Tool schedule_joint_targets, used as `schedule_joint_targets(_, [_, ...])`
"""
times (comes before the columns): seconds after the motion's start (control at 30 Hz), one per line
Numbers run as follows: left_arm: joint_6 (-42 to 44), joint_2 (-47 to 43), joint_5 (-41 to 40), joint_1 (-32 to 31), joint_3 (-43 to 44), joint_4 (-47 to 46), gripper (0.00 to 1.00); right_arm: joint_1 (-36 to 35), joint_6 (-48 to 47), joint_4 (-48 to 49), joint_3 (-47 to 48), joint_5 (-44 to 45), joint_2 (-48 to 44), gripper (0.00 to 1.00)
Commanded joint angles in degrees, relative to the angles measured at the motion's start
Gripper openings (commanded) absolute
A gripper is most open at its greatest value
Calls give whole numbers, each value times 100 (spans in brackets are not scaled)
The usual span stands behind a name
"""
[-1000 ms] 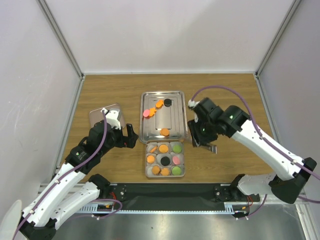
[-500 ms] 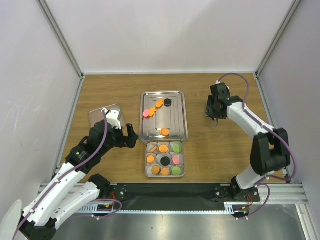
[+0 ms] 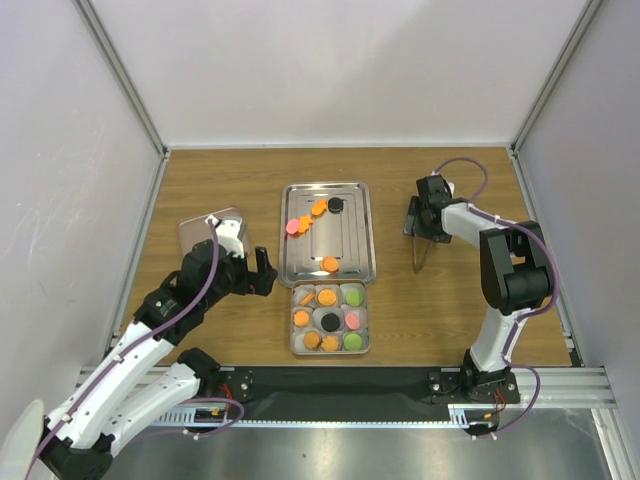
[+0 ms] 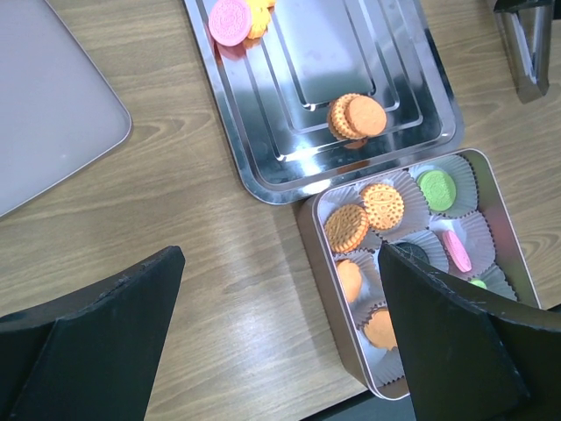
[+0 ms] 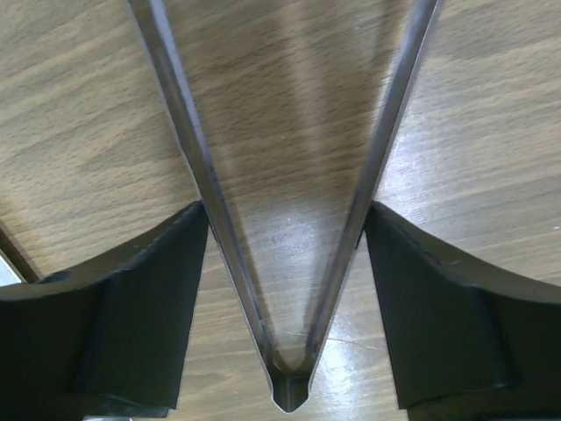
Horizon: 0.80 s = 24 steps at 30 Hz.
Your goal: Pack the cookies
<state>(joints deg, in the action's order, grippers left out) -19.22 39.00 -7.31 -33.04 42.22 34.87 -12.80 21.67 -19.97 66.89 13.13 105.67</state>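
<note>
Loose cookies lie on the steel tray (image 3: 350, 235): a pink one (image 3: 292, 227), orange ones (image 3: 318, 208), a black one (image 3: 336, 204) and an orange pair (image 4: 357, 116) near its front edge. Below it the tin (image 3: 294, 320) holds orange, black, green and pink cookies in paper cups. My left gripper (image 4: 280, 263) hovers open over bare wood left of the tin. My right gripper (image 5: 285, 210) sits right of the tray, its fingers (image 5: 158, 289) touching both spread arms of metal tongs (image 5: 289, 386), which reach toward the table's front (image 3: 415, 255).
A grey lid (image 3: 200, 228) lies flat at the left, behind my left wrist. White walls enclose the wooden table on three sides. The arms' bases and a black rail run along the near edge.
My right arm swung from beside the tin to the table's right side, carrying the tongs. Its jaws widened and the tongs' arms spread. The left arm stayed still.
</note>
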Motion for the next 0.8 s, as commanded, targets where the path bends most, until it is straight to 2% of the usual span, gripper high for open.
schedule_joint_targets(0.0, [33, 55, -86, 17, 67, -139, 100, -21, 127, 257, 26, 67, 33, 79])
schedule_joint_targets(0.13, [6, 204, -183, 25, 120, -86, 100, 5, 179, 178, -36, 15, -107, 89])
schedule_joint_targets(0.3, [-81, 432, -463, 34, 234, 63, 100, 58, 188, 81, -62, -108, -528, 92])
schedule_joint_targets(0.43, [-538, 556, -991, 218, 445, 309, 100, 93, 215, -51, -97, -231, -1021, 92])
schedule_joint_targets(0.5, [-828, 678, -1184, 569, 576, 423, 100, 93, 241, -78, -141, -415, -1406, 94])
schedule_joint_targets(0.63, [-1109, 1021, -773, 1875, 788, 407, 99, -3, 241, -69, -308, -600, -2056, 95])
schedule_joint_targets(0.77, [-1250, 1539, -789, 2792, 955, 100, 95, -65, 189, 142, -466, -995, -2454, 93])
